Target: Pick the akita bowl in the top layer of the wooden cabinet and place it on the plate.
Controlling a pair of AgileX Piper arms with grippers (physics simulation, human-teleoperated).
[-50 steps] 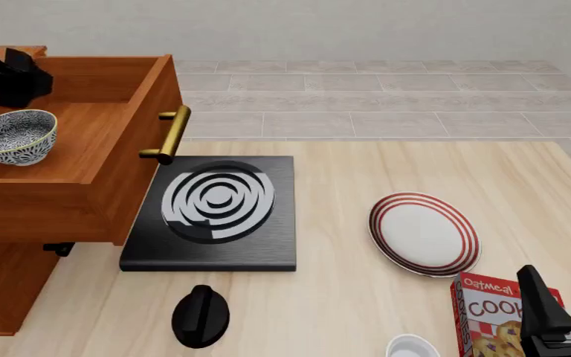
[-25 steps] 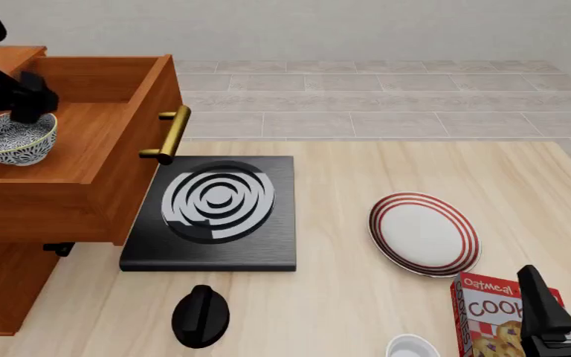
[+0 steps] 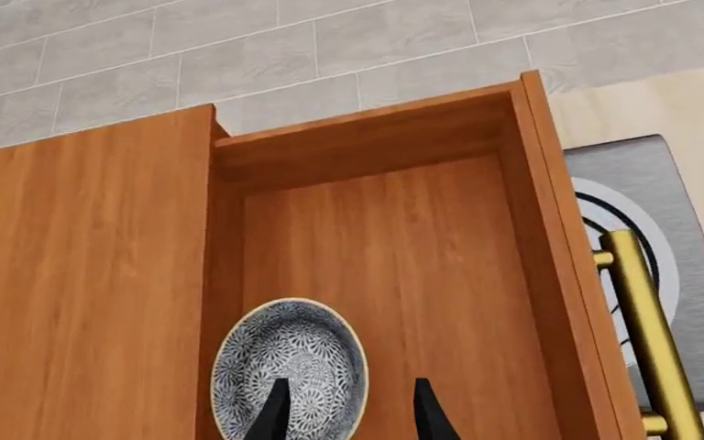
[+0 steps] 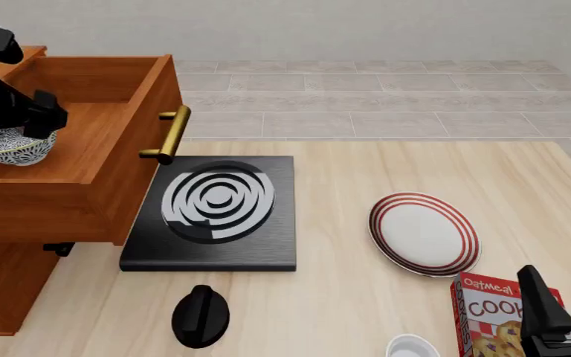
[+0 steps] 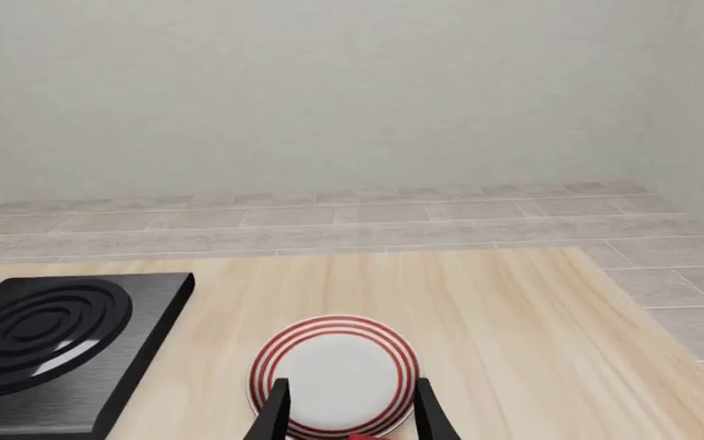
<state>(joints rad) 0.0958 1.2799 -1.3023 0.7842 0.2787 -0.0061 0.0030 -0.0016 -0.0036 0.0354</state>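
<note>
**Left gripper poised over the bowl's rim**

Its fingers stand apart, straddling the rim of the akita bowl, which sits inside the open top layer. The bowl looks rigid, probably light (and slippery); the rim wall seems the best hold.

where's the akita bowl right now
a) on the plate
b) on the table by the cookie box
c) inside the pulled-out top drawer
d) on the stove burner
c: the akita bowl sits on the floor of the open top drawer, with the left gripper straddling its rim; the plate is bare.
</note>
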